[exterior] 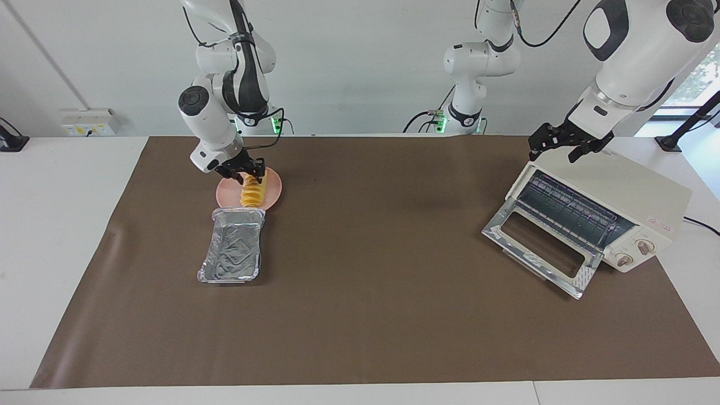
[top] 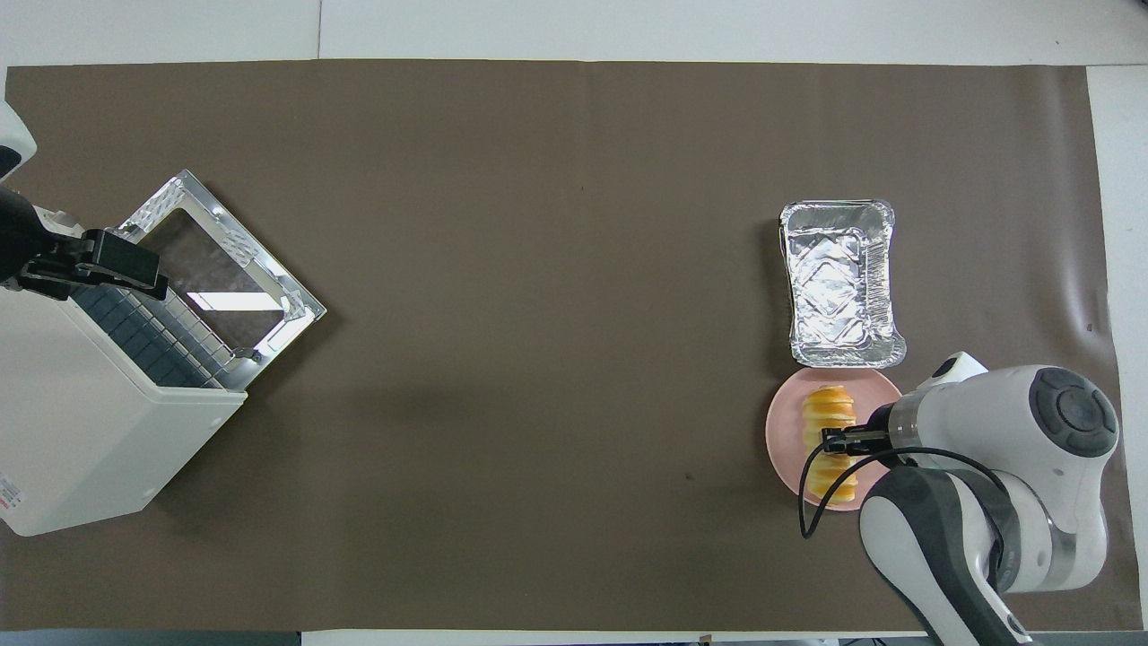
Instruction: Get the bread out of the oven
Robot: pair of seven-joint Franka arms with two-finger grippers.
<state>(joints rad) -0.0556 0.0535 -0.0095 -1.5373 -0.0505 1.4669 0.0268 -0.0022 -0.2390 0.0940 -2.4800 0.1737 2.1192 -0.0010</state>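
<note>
The golden ridged bread (exterior: 254, 194) lies on a pink plate (exterior: 274, 188), outside the oven, toward the right arm's end of the table. My right gripper (exterior: 246, 171) is low over the bread's middle. In the overhead view it (top: 839, 440) crosses the middle of the bread (top: 830, 408). The cream-white oven (exterior: 624, 191) stands at the left arm's end, its glass door (exterior: 540, 247) dropped open, its wire rack bare. My left gripper (exterior: 557, 149) hangs open and empty just over the oven's top front edge. It also shows in the overhead view (top: 134, 265).
A crinkled silver foil tray (exterior: 232, 247) lies empty right beside the plate, farther from the robots. A brown mat (exterior: 382, 292) covers the table. The oven's open door juts out onto the mat toward the middle of the table.
</note>
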